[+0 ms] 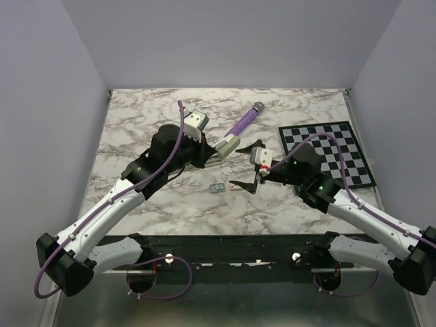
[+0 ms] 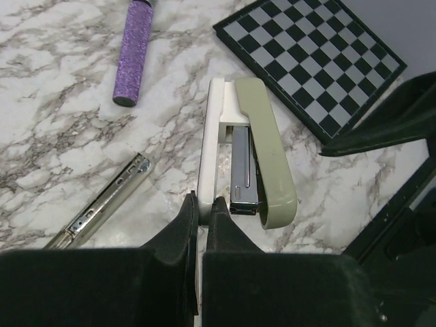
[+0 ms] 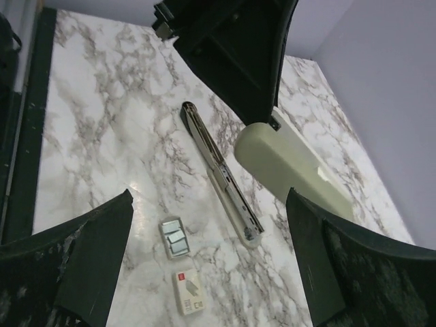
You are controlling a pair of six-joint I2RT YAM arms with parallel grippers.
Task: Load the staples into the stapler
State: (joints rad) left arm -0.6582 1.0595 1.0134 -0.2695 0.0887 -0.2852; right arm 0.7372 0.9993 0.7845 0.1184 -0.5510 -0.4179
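Marbled desk [image 1: 136,136], plain grey walls around.

Nearest on the marble: staples [image 3: 174,238], a small grey block, with a cream box [image 3: 189,291] just beside, apart from everything else. Probably light and stiff, but prone to snapping along the strip and skidding on the smooth top. Best pinched gently across the long sides, low down.

Just past them, right end effector [image 3: 208,201]: fingers spread as wide as possible, holding nothing, touching nothing, hanging between staples and stapler.

Next out, rail [image 2: 102,208]: thin bright metal, flat on the desk, likely rigid yet easy to nudge askew. Not joined to the body.

Beyond, stapler [image 2: 266,157]: pale green cap with the metal magazine showing, seemingly raised at one end. Smooth rounded plastic, likely slippery, so the flat side edges look the safer hold.

Left end effector [image 2: 203,201]: fingers pressed together on the pale edge of that body, clamped at its near end.

Farthest: purple cylinder [image 2: 133,51] and checkerboard [image 2: 320,61], well apart from the work.
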